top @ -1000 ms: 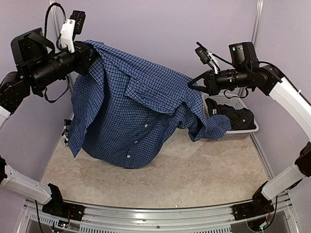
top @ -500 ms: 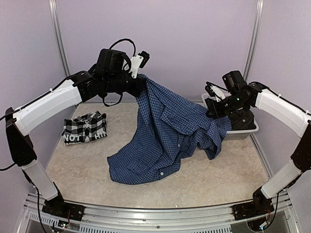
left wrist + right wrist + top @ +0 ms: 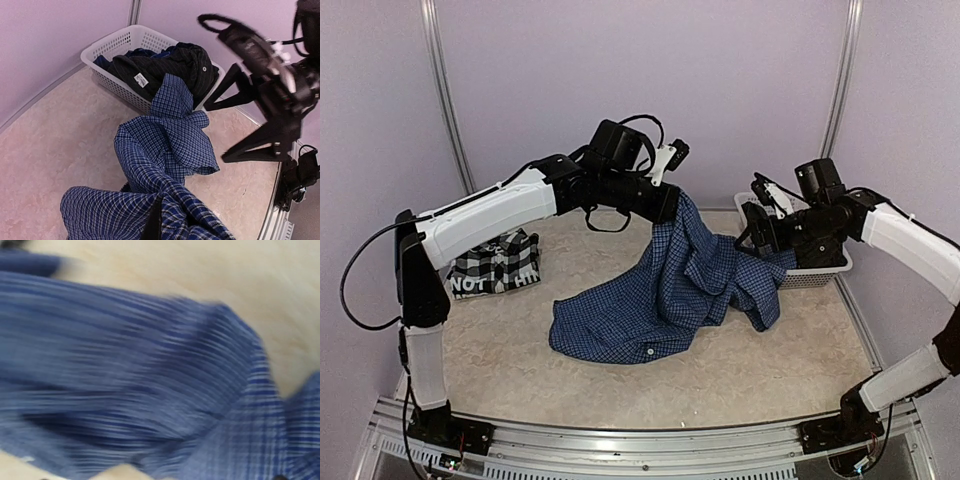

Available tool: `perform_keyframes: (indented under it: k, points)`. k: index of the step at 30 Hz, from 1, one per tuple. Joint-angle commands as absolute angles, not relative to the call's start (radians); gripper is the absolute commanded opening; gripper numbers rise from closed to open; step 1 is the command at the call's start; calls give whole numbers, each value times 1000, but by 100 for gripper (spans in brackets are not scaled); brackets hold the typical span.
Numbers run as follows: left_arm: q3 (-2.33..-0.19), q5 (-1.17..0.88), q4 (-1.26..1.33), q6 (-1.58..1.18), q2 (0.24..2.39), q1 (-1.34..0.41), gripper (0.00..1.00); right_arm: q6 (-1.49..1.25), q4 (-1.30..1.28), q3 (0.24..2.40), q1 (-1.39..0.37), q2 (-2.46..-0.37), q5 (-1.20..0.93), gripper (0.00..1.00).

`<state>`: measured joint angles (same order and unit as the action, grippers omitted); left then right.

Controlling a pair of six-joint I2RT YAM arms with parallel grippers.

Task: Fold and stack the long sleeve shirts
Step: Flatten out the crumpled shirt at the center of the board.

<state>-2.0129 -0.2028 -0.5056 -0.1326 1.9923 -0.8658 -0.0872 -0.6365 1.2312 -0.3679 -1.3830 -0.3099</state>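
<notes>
Though hoisted at one end, spread nearest of all with its hem on the pale marbled tabletop (image 3: 750, 380): blue fine-checked cloth collared shirt (image 3: 620, 325), partly down, partly in the air. Runs on a slant, long axis from near-left to far-right, low hem end pointing near-left, bunched upper end pointing up and away.

Farther back and well apart to the left, resting folded on the tabletop: black-and-white buffalo plaid cloth shirt with white block letters (image 3: 495, 268).

Farther along the blue cloth, left pincer (image 3: 672, 205) clamped on the gathered top, holding it above the middle of the tabletop. To the right, one sleeve (image 3: 765, 295) hanging down and outward, a cuff leaning on the wall of the white latticed plastic basket (image 3: 820, 268), dark garments (image 3: 165, 60) heaped inside.

Just above that sleeve, right pincer (image 3: 755, 232) with jaws spread and nothing between them, as seen from the left wrist; from its own wrist only blurred blue check, close up.

Judged for the coming move: sleeve below and slightly nearward of the right pincer, so nearer that arm. Shirt probably needs catching by that arm at the gathered top, beside the left pincer, before laying flat.
</notes>
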Motion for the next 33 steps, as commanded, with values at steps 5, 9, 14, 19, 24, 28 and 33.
perform_keyframes:
  k: [5, 9, 14, 19, 24, 28, 33]
  points:
    - [-2078, -324, -523, -197, 2039, -861, 0, -28, -369, 1166, -479, -1195, -477, 94]
    - [-2057, -369, -510, -229, 2026, -862, 0, -11, -294, 1155, -520, -1234, -502, 94]
    - [-1972, -445, -444, -266, 1967, -870, 0, 68, -263, 1187, -566, -1307, -494, 92]
    - [-1912, -462, -414, -286, 1913, -877, 0, 126, -293, 1246, -585, -1368, -511, 83]
    - [-1871, -478, -396, -296, 1888, -888, 0, 151, -305, 1287, -592, -1410, -547, 71]
    - [-1841, -471, -375, -313, 1872, -886, 0, 164, -274, 1265, -603, -1402, -620, 54]
    - [-1833, -476, -367, -315, 1872, -885, 0, 166, -252, 1237, -608, -1392, -727, 33]
